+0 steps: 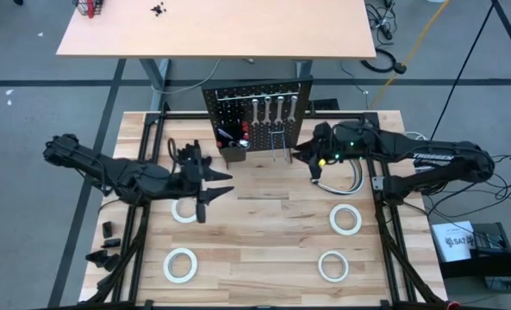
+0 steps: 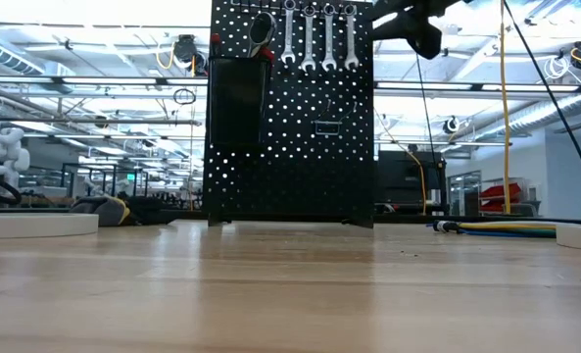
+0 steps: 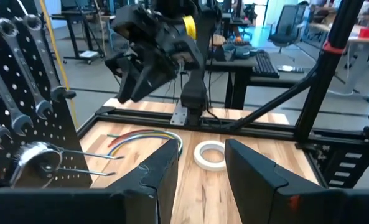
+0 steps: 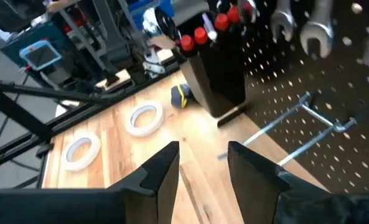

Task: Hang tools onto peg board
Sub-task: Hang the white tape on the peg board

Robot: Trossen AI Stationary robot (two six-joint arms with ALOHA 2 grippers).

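The black peg board [image 1: 257,108] stands upright at the table's back. Four silver wrenches [image 1: 268,110] hang on it, and red-handled screwdrivers stick out of its black bin [image 1: 232,138]. Several white tape rolls lie flat on the table, the nearest to the left arm being one roll [image 1: 184,211]. My left gripper [image 1: 212,191] hovers just right of that roll, open and holding nothing [image 3: 201,149]. My right gripper [image 1: 300,155] sits close in front of the board's right side, open and bare [image 4: 203,152], facing a wire hook [image 4: 296,124] and the bin [image 4: 218,68].
Black gloves [image 1: 104,245] lie just left of the board's bin. Curved coloured cables [image 1: 337,181] rest under the right arm. A second tan table [image 1: 212,30] stands behind the board. The black frame rails [image 1: 380,215] run along both sides.
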